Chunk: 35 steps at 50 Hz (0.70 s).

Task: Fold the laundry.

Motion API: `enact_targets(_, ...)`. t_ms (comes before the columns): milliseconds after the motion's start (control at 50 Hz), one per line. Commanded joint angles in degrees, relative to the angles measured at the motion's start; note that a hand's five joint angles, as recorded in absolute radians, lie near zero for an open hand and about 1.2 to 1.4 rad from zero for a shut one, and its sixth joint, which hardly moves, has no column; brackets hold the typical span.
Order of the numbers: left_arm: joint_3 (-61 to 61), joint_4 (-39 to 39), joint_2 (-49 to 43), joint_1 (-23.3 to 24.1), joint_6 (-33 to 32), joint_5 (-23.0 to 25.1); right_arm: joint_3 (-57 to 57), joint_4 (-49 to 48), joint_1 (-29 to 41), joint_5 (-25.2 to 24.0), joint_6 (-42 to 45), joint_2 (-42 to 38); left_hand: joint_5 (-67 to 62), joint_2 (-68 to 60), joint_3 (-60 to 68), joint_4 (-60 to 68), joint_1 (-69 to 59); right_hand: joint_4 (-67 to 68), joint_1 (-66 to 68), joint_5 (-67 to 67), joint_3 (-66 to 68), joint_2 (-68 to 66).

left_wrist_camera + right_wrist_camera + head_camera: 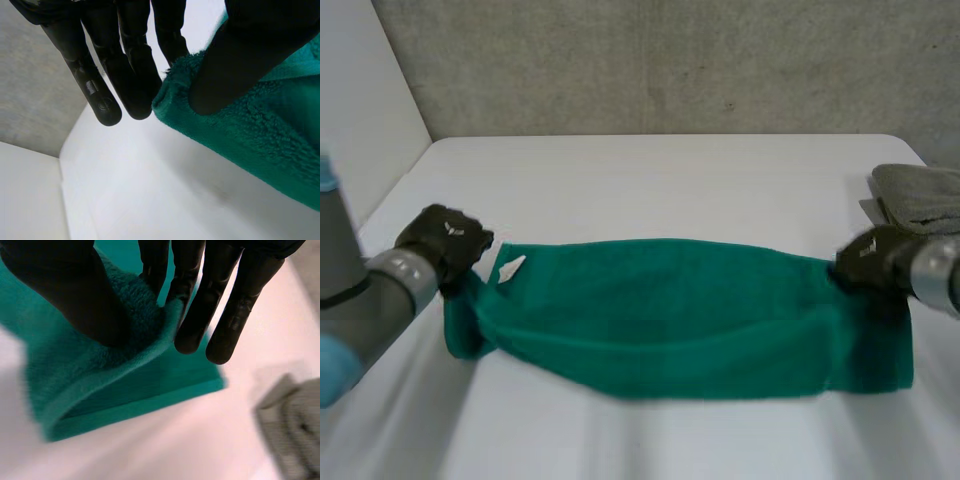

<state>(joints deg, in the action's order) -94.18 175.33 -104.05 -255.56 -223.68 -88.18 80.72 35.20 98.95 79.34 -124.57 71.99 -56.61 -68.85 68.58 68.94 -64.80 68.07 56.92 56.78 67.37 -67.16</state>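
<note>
The green towel [670, 315] lies across the middle of the white table [670, 170], stretched from 9 o'clock to 3 o'clock in the head view, with its far edge on the surface. The left hand [445, 240] pinches the near corner at the 9 o'clock end: the left wrist view shows the thumb [235, 60] pressing the pile against nearly straight fingers [135, 75]. The right hand [868, 258] pinches the near corner at the 3 o'clock end in the same manner. Risk 1: the left pinch sits at the very tip of the corner, so a pull toward 3 o'clock probably strips the cloth out of it. Risk 2: in the right wrist view the pinch takes an upper layer while a lower layer lies flat on the table, so a lift likely separates the layers. Risk 3: unequal travel of the two hands skews the edges. Risk 4: a grey folded cloth [920, 195] rests near the right hand at 2 o'clock, and a wide swing may drag it. A white label [510, 267] lies on the towel just beside the left hand. The surface is smooth and white, and probably gives little friction. A rough grey wall [670, 60] closes the far side at 12 o'clock, and a plain white panel [360, 90] stands at 10 o'clock.
</note>
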Motion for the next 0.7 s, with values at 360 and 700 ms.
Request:
enact_targets(360,47.25,35.87,-14.25,4.9,9.57,-12.8,-43.37,-46.98,8.89,11.1,-12.98,-9.68,-13.39,-11.15,11.42,11.06,-15.2,11.93,23.08,13.22,12.63,-12.84)
enact_targets(700,15.88,34.55,-20.05,3.84,11.52,-10.87,-11.03,-46.98,10.74,-0.24,-12.01,-18.72,-13.39,-11.15,11.42,11.06,-15.2,11.93,23.08,13.22,12.63,-12.84)
